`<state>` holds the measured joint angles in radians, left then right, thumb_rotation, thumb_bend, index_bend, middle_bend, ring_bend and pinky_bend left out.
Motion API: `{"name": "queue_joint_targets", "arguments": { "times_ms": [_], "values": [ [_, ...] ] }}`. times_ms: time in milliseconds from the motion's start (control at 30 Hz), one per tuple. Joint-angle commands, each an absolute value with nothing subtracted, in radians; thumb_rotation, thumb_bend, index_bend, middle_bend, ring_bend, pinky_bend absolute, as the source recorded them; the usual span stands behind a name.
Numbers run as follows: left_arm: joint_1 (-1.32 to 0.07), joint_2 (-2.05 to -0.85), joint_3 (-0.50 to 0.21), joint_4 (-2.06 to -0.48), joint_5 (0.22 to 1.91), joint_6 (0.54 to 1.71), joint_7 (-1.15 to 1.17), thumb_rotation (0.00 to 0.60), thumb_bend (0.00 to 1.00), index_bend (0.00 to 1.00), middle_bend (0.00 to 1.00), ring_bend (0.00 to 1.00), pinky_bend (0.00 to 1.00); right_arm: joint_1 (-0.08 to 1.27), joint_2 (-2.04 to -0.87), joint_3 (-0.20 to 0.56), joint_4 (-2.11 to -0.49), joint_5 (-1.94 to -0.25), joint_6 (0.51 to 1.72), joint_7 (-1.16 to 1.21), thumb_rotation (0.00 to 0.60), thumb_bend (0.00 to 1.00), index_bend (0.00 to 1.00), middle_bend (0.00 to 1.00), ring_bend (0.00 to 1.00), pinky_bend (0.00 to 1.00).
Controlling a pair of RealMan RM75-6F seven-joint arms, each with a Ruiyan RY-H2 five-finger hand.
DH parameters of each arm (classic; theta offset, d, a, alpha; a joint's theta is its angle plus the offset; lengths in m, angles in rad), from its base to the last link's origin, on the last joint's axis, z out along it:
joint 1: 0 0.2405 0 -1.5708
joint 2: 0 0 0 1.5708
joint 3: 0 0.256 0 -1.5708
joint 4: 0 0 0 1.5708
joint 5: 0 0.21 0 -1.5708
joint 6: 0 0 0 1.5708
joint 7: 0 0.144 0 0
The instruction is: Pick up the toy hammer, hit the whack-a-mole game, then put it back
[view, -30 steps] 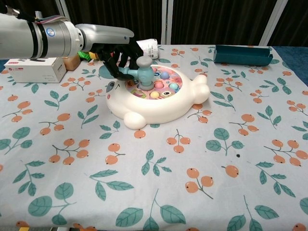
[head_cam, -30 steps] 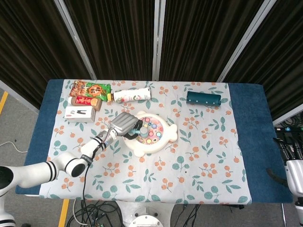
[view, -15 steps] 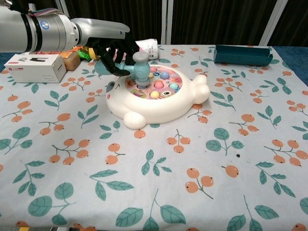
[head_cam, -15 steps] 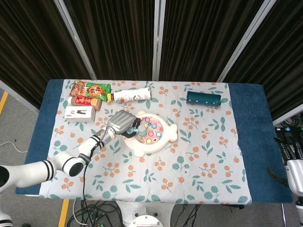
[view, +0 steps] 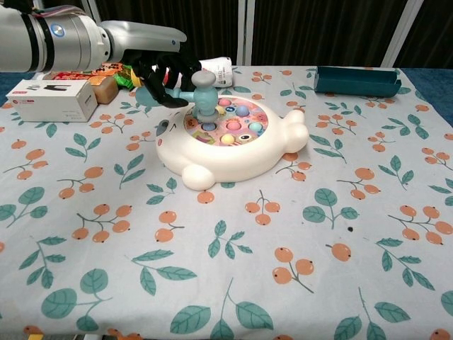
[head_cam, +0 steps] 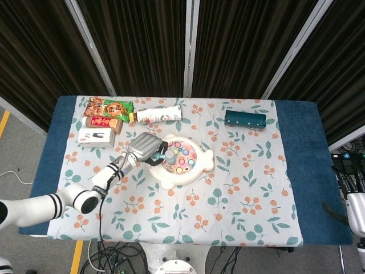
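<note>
My left hand (view: 161, 74) (head_cam: 145, 147) grips the handle of the blue-grey toy hammer (view: 204, 91) (head_cam: 169, 156). The hammer's head stands upright over the left part of the game's coloured buttons, a little above them. The whack-a-mole game (view: 233, 145) (head_cam: 181, 162) is a cream animal-shaped toy with a ring of pastel moles, in the middle of the floral cloth. Part of my right hand (head_cam: 355, 208) shows at the right edge of the head view, off the table; its fingers cannot be made out.
A white box (view: 49, 100), snack packets (head_cam: 108, 107) and a lying bottle (head_cam: 158, 115) are along the back left. A dark teal box (view: 354, 80) sits at the back right. The floral tablecloth (view: 283, 248) covers the front of the table.
My left hand has drawn back to the left and lifted the hammer, so its head now stands higher over the left buttons.
</note>
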<state>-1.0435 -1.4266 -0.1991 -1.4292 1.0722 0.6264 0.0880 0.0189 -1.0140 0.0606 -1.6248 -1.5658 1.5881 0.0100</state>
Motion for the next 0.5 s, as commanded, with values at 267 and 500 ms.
{"name": "queue_joint_targets", "arguments": {
  "times_ms": [267,500],
  "values": [
    [-1.054,-1.462,-0.179,-1.395,1.052,0.613,0.099,0.6,0.58,0.67,0.67,0.55,0.62,0.019,-1.011,0.062,-1.626,-1.564,1.586,0.007,0.6,0.08,0.1,0.2,0.02,0.04],
    [-1.001,-1.388,-0.202,-1.475,1.075,0.689,0.043,0.6,0.58,0.67,0.67,0.55,0.62,0.016,-1.011,0.063,-1.624,-1.568,1.595,0.014,0.6,0.07,0.1,0.2,0.02,0.04]
  ]
}}
